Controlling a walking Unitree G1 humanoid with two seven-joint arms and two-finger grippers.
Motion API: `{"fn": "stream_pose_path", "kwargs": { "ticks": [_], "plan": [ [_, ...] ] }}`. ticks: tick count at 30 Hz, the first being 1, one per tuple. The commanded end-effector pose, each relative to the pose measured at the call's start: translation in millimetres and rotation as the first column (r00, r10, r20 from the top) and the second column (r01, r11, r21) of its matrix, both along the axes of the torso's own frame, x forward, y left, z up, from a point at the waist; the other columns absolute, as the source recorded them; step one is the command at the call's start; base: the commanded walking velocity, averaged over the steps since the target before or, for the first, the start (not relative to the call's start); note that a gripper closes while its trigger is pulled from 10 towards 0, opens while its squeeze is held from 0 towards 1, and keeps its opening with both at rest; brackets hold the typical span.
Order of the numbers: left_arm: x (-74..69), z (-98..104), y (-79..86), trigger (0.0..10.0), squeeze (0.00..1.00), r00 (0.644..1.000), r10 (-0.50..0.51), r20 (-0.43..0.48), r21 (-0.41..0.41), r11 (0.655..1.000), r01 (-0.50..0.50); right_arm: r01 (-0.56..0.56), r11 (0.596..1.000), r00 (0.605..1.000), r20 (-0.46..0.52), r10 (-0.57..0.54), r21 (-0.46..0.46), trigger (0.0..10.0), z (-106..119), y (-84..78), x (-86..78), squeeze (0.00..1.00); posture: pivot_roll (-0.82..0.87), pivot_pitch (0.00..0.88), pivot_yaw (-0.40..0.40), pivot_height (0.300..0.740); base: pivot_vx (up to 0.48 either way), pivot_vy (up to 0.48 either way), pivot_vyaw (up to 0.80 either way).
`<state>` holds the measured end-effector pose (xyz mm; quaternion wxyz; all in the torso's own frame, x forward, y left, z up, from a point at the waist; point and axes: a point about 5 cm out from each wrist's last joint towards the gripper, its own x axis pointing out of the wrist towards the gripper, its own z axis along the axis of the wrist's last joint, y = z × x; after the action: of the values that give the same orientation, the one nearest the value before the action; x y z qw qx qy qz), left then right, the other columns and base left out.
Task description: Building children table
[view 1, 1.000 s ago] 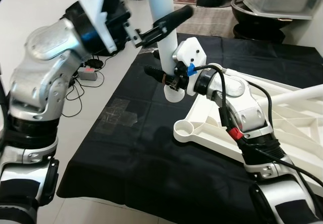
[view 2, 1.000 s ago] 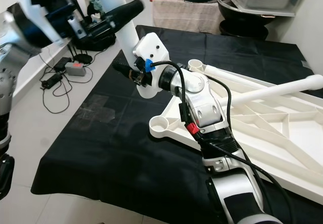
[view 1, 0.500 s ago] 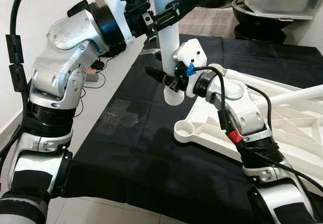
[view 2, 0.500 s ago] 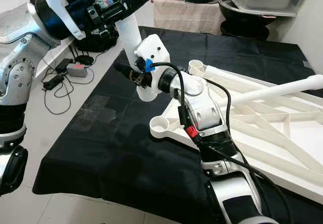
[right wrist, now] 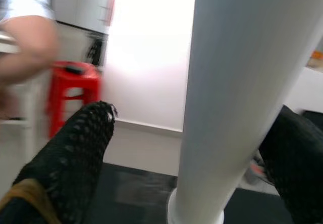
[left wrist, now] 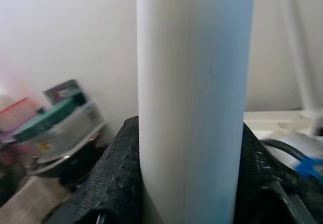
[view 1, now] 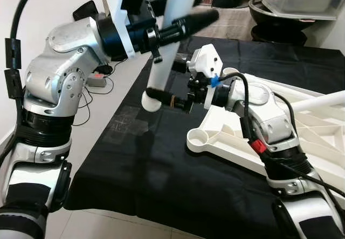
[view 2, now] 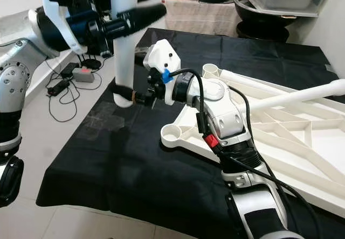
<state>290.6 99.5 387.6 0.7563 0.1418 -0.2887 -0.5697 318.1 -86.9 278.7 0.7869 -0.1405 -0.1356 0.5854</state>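
Arms raised | left tool clamps leg; right [view 1: 156, 95] tool open around it

We see the white table leg [view 1: 166, 45] cut off at the top edge, the left gripper's [view 1: 186, 21] fingertip blurred, and the tabletop [view 2: 302, 142] running off frame.

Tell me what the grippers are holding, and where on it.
Only the left gripper holds the white table leg, around its middle; the right gripper is open near its lower end.
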Motion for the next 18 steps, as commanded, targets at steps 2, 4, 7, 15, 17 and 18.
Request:
{"fn": "stream_pose_path", "kwargs": {
  "ticks": [2, 4, 7, 15, 17, 18],
  "plan": [
    [-4.1, 0.3, -1.3, 0.0, 0.00, 0.999, -0.038, 0.004, 0.013, 0.999, 0.038, -0.116, 0.991, 0.992, -0.049, 0.119, 0.061, 10.0, 0.7, 10.9, -10.1, 0.44, -0.01, 0.000, -0.004, 0.740, 0.000, 0.000, 0.00],
    [-4.3, 0.5, -2.0, 0.0, 0.00, 0.999, -0.044, 0.005, 0.005, 0.999, 0.044, -0.148, 0.985, 0.985, -0.074, 0.155, 0.094, 10.0, 0.0, 14.2, -12.4, 0.00, -0.01, 0.000, -0.004, 0.740, 0.000, 0.000, 0.00],
    [-4.5, 0.9, -2.5, 0.0, 0.00, 0.999, -0.048, 0.006, -0.004, 0.999, 0.048, -0.170, 0.978, 0.979, -0.094, 0.181, 0.121, 10.0, -1.4, 17.1, -14.2, 0.00, -0.01, 0.000, -0.004, 0.740, 0.000, 0.000, 0.00],
    [-8.5, 9.8, -4.9, 0.0, 0.00, 0.997, -0.073, 0.008, -0.126, 0.989, 0.074, -0.130, 0.965, 0.972, -0.165, 0.169, 0.227, 10.0, -26.5, 47.8, -17.0, 0.00, -0.01, 0.001, -0.004, 0.740, 0.000, 0.000, 0.00],
    [-10.3, 13.7, -4.6, 0.0, 0.00, 0.996, -0.092, 0.004, -0.164, 0.982, 0.091, -0.113, 0.963, 0.970, -0.181, 0.160, 0.244, 10.0, -32.6, 56.1, -17.6, 0.00, -0.01, 0.004, -0.004, 0.740, 0.000, 0.000, 0.00],
    [-11.5, 16.0, -4.1, 0.0, 0.00, 0.995, -0.104, 0.002, -0.185, 0.977, 0.103, -0.104, 0.962, 0.970, -0.190, 0.155, 0.252, 10.0, -35.6, 60.4, -17.7, 0.00, -0.01, 0.004, -0.004, 0.740, 0.000, 0.000, 0.00]
  ]
}}
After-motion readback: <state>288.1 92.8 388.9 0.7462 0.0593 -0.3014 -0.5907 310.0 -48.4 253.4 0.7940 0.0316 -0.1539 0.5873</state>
